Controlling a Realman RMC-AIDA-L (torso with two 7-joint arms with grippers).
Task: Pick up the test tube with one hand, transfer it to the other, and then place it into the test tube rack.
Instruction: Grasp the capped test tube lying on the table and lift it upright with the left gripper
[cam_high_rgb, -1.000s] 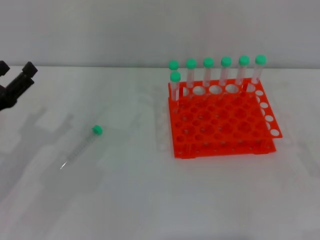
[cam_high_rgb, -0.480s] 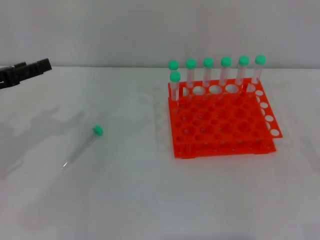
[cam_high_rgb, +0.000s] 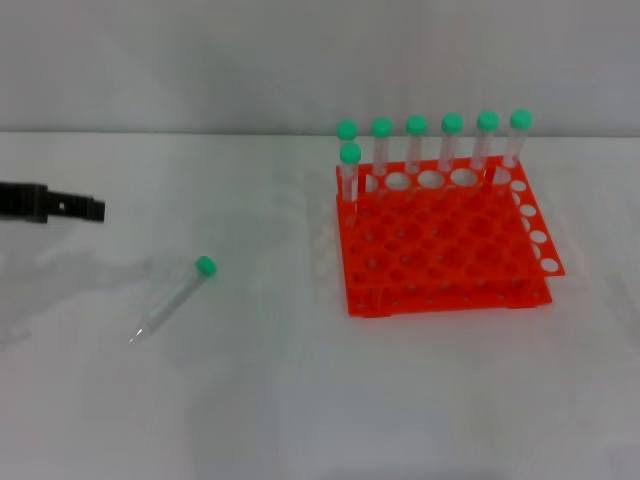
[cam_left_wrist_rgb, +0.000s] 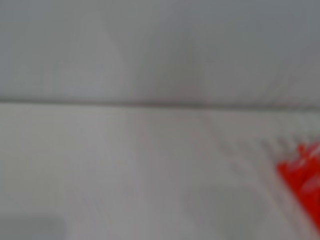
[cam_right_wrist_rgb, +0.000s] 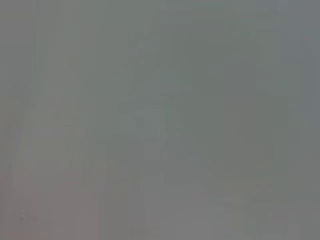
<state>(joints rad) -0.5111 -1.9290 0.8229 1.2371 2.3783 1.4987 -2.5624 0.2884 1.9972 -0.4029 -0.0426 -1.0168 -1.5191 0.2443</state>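
1. From the head view I get soft, even, fairly bright light over the white desk; nothing glares.
2. Faint grey shadows smear the desk beside the black left end effector.
3. My left wrist view is heavily blurred; the bright orange-red plastic test tube rack shows only as a smudge.
4. My right wrist view is featureless grey.

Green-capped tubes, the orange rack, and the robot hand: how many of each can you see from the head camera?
Green-capped test tubes standing in the rack: 7
Green-capped test tube lying on the table: 1
Orange-red test tube rack: 1
Robot grippers in view, the left gripper near the table's left edge: 1
Total: 10
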